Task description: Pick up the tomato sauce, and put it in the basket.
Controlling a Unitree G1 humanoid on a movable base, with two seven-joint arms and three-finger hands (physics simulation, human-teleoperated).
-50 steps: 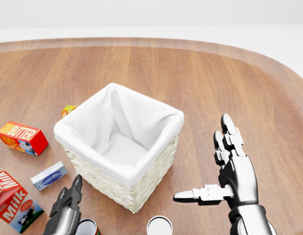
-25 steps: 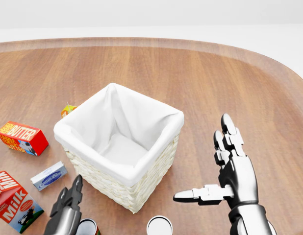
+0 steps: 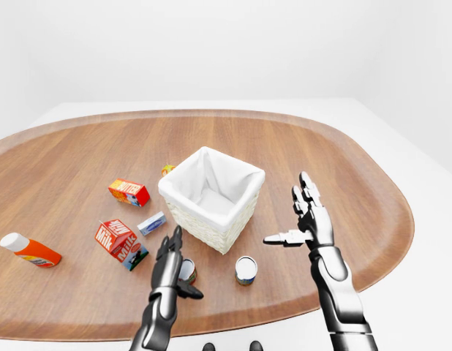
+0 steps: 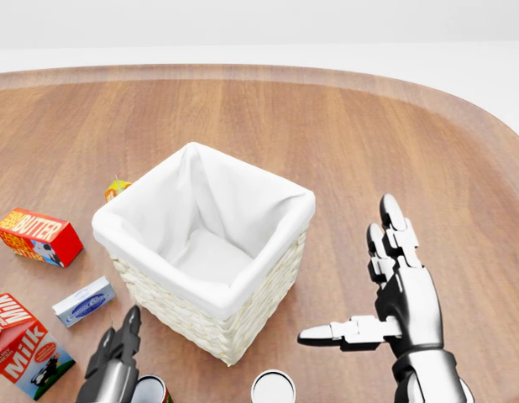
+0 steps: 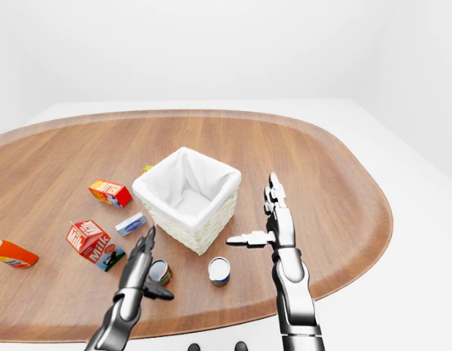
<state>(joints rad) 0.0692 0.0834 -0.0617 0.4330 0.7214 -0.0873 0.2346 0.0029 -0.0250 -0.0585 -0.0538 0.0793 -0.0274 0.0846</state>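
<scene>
At the bottom of the head view, your left hand [image 3: 167,267] has sunk slightly in the last second, fingers spread beside the red can [image 3: 186,271], holding nothing. That can looks like the tomato sauce, so the grasp is not yet begun. Your right hand [image 3: 308,217] has stayed open and empty. Beyond both, the basket [image 4: 243,315] waits unfilled.

A red butter box [image 3: 129,192] is seen left of centre on the wooden table [image 3: 343,168], with a small blue-and-white box [image 3: 151,223] and a milk carton [image 3: 120,240] set nearer, all apart. An orange bottle [image 3: 30,249], white-capped, is laid flat at the far left.
</scene>
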